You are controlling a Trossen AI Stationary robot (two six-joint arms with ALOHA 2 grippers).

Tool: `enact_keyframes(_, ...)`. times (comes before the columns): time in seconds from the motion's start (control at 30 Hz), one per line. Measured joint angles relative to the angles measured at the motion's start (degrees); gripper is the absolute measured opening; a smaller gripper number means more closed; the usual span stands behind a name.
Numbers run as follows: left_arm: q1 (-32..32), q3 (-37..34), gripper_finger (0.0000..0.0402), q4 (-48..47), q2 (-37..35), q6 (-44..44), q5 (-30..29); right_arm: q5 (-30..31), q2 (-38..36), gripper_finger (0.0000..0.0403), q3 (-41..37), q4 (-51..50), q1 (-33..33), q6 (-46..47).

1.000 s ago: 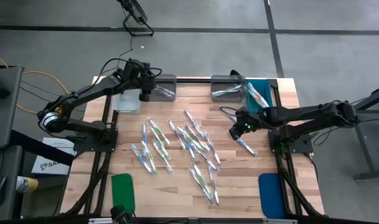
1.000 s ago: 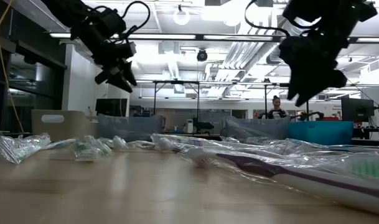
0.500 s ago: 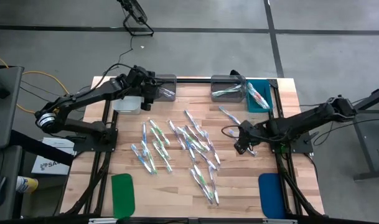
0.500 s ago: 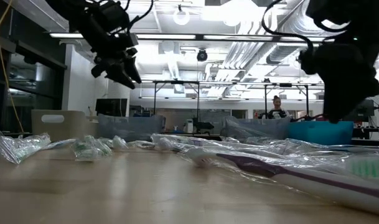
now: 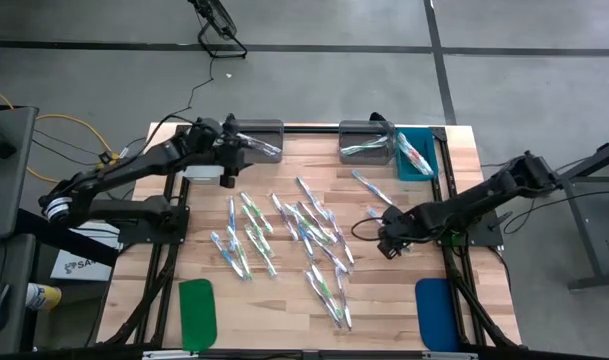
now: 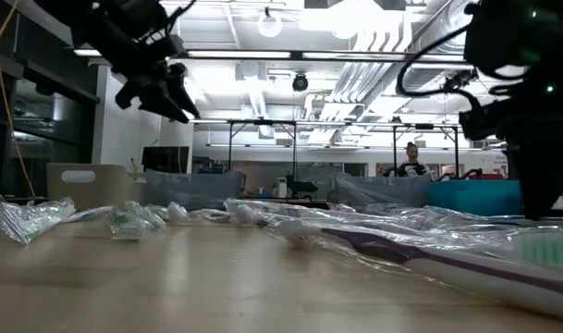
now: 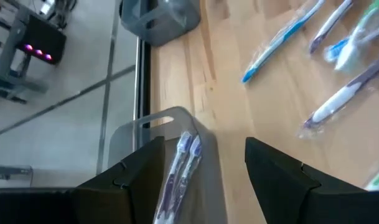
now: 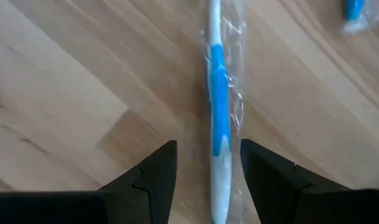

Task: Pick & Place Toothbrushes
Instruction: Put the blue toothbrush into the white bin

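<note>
High view, from the left: a flat green pad (image 5: 197, 308) lies at the near-left corner of the wooden surface (image 5: 284, 300). The left end effector (image 5: 227, 160) hangs over the far-left edge beside a clear bin (image 5: 259, 138); in its wrist view the fingers stand apart with nothing between them, and below them the bin holds two wrapped toothbrushes with purple handles (image 7: 180, 168). A second grey bin (image 5: 365, 140) and a teal bin (image 5: 417, 155) sit along the far edge, each with brushes inside.

Most of the toothbrushes (image 5: 284, 235) lie scattered across the middle of the surface — thin whitish sticks in clear wrap, with green, blue or pink accents, lying at all angles and partly overlapping.

Right of the pile, the right end effector (image 5: 386, 240) is low over the surface. Its fingers are parted and straddle a single blue-and-white wrapped toothbrush (image 8: 218, 124) lying flat on the wood — whether they touch it I cannot tell. A blue pad (image 5: 434, 310) lies at the near-right corner.
</note>
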Motion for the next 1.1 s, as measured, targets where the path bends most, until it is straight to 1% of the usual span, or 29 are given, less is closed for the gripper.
enact_keyframes(0.23,-2.0,-3.1,0.0214,0.3,-6.2,-1.5,0.0,-0.3,5.6,0.0169,0.3,-1.0,0.0,-1.0)
enact_keyframes(0.4,-2.2,-4.9,0.0214,0.2,-8.7,-2.0,0.1,-0.6,6.4,0.0164,0.3,-0.7,0.0,-1.7)
enact_keyframes(0.53,-2.2,-5.3,0.0214,0.1,-8.8,-2.6,0.1,-1.2,6.4,0.0132,0.3,-0.5,0.0,-2.1)
enact_keyframes(0.83,-2.2,-5.3,0.0214,-0.3,-8.3,-2.6,0.0,-1.6,6.5,0.0022,0.2,0.1,-0.1,-1.3)
enact_keyframes(0.97,-2.2,-5.3,0.0214,0.0,-8.3,-2.6,0.0,-1.4,6.0,0.0019,0.1,0.1,-0.1,-1.3)
enact_keyframes(1.1,-2.2,-5.3,0.0214,1.3,-8.3,-2.5,0.0,0.2,3.4,0.0017,-0.2,0.9,-0.1,-1.1)
